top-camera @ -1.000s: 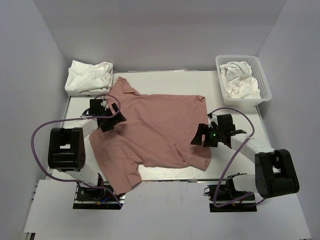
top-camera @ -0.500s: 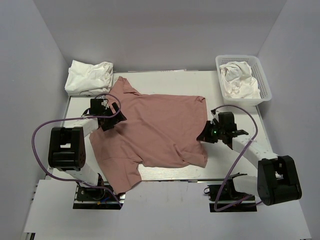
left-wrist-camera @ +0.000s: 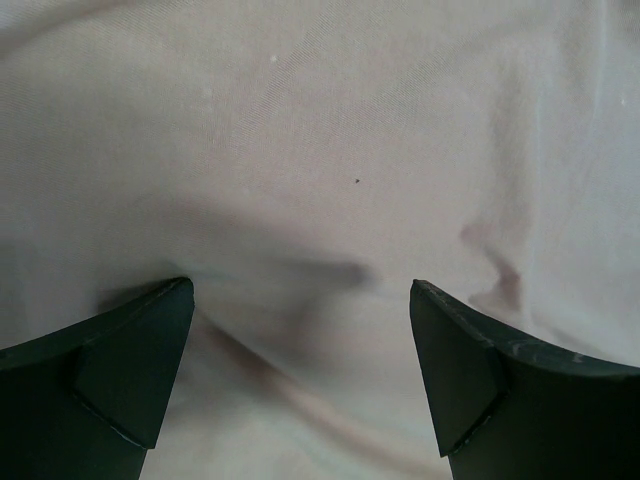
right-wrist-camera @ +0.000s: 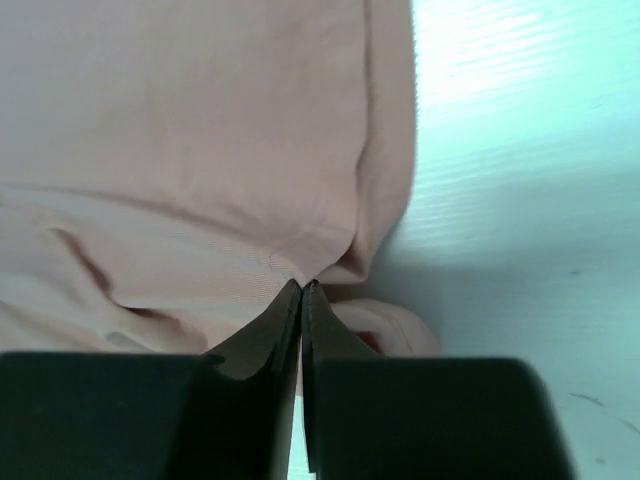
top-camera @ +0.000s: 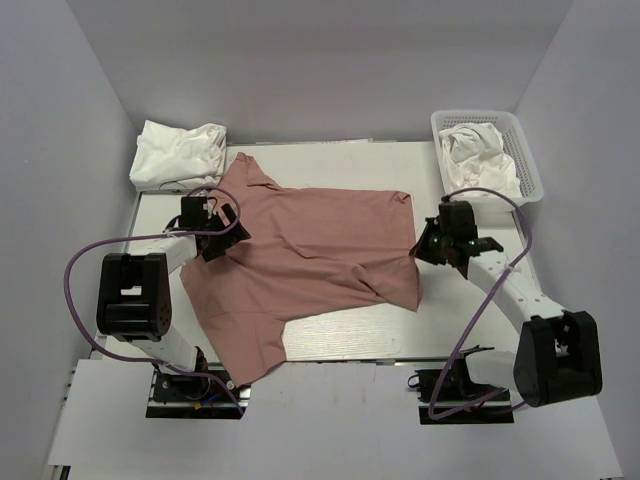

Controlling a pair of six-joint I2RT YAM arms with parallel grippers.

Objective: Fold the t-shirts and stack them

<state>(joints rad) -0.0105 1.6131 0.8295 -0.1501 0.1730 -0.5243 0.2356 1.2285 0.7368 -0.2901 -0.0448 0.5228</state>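
Observation:
A dusty-pink t-shirt (top-camera: 310, 250) lies spread across the middle of the white table (top-camera: 330, 335), with one sleeve hanging over the front edge. My right gripper (top-camera: 425, 245) is shut on the shirt's right edge. In the right wrist view the cloth (right-wrist-camera: 200, 130) puckers at the closed tips of that gripper (right-wrist-camera: 302, 290). My left gripper (top-camera: 228, 238) stands open over the shirt's left shoulder. The left wrist view shows wrinkled pink cloth (left-wrist-camera: 320, 150) below the wide-apart fingers of the left gripper (left-wrist-camera: 300, 370). Plain white t-shirts lie in a heap (top-camera: 178, 152) at the back left.
A white plastic basket (top-camera: 533, 180) at the back right holds more crumpled white cloth (top-camera: 480, 165). Grey walls close in the table on three sides. Purple cables loop from both arms. Bare tabletop (right-wrist-camera: 520, 200) shows right of the shirt's edge.
My right gripper shut on the shirt's right edge and moved back and right, pulling the lower right corner away from the front edge. The left arm has stayed put.

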